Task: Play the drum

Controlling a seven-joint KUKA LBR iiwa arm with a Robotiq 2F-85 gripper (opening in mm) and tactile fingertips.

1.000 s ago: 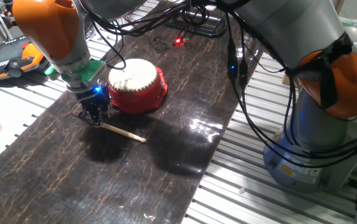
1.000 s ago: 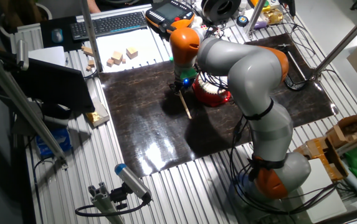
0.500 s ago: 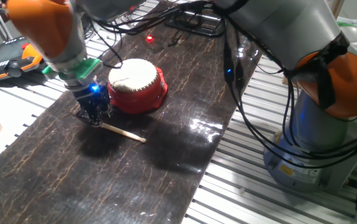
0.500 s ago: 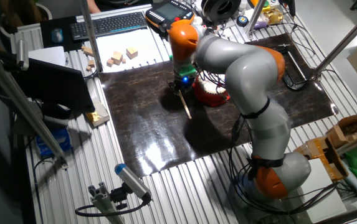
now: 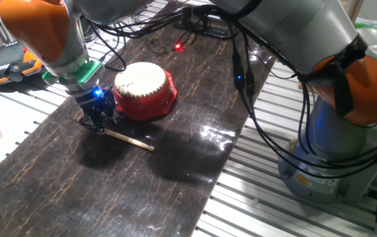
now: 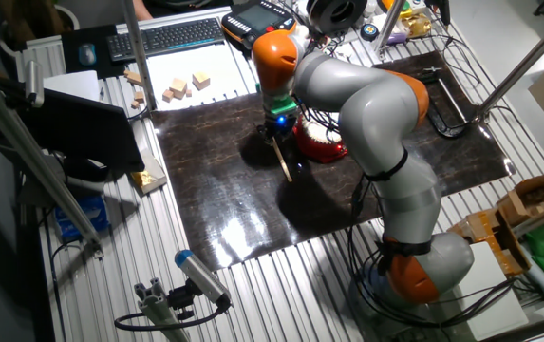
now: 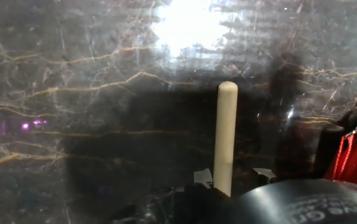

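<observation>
drum (image 5: pixel 145 89) upright, cream skin up, far-left on dark mat (image 5: pixel 175 171) | wooden drumstick (image 5: pixel 130 139) flat, long axis running right-and-near from gripper (image 5: pixel 99 124) | jaws part open around stick's left end, just left of drum

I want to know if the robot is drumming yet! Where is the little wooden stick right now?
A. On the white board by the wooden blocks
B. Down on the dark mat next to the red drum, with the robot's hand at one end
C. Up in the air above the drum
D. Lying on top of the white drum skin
B: the stick lies flat on the dark mat beside the drum, with the gripper down at one end of it.
</observation>
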